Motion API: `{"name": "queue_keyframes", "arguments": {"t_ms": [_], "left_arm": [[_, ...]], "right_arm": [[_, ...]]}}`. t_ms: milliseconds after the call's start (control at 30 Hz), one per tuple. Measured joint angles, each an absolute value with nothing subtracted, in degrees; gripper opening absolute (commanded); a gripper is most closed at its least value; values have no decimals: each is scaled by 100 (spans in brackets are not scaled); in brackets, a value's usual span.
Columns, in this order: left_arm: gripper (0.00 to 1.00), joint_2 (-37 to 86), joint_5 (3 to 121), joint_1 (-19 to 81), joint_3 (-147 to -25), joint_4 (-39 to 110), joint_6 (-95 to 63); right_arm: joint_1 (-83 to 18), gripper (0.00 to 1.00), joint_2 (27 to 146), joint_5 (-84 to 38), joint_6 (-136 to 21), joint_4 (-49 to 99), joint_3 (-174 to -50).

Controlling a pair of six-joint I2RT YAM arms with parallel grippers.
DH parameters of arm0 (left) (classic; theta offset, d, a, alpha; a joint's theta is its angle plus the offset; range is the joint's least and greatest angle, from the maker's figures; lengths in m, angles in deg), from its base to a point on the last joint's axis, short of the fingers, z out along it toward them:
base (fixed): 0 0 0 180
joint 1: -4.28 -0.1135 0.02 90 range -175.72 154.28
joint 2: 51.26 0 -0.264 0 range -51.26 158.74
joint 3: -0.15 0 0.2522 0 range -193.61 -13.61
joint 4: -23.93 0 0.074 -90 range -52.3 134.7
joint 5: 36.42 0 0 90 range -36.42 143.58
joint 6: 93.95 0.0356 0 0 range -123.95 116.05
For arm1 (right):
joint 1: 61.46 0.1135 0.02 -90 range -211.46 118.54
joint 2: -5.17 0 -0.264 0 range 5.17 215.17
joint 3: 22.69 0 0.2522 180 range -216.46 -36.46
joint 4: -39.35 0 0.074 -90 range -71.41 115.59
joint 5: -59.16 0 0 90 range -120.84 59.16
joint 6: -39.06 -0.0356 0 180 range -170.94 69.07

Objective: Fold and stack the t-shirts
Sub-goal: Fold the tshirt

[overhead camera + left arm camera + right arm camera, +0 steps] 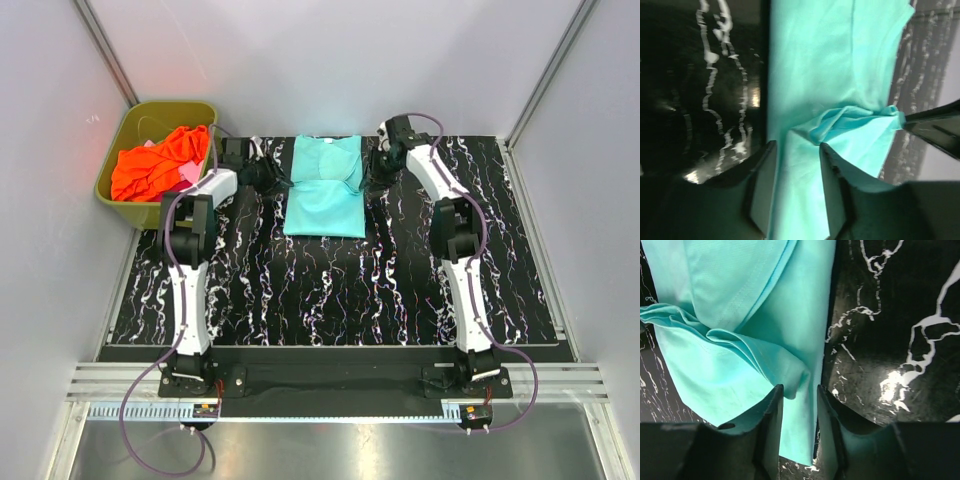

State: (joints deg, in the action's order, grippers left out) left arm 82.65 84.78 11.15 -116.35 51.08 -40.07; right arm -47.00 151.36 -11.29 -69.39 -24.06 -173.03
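Overhead: the teal t-shirt [323,190] lies folded between left gripper [266,180] and right gripper [376,170]. Left wrist: jaws spread over its edge, pinching nothing. Right wrist: jaws spread astride a loose fold [765,355]; a fingertip could snag and undo it.

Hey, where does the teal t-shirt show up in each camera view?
Top external: teal t-shirt lies at the far centre.
Left wrist: teal t-shirt fills the centre, top to bottom.
Right wrist: teal t-shirt fills the left half.
Shared landmark: black marbled tabletop beside it.
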Motion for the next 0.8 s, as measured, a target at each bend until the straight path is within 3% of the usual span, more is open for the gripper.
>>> {"name": "queue_keyframes", "arguments": {"t_ms": [200, 400, 800], "left_arm": [[51, 7283, 7925, 1117, -10605, 5298, -3635], [50, 6542, 7835, 1237, -9847, 5279, -3412], [50, 6538, 7730, 1393, -9359, 5349, -3277]], "right_arm": [[-4847, 48, 14382, -980, -6865, -2312, -16050], [-4834, 45, 13239, -722, -6869, -1855, -14304], [-4696, 49, 13118, -458, -6891, -1193, -13404]]}}
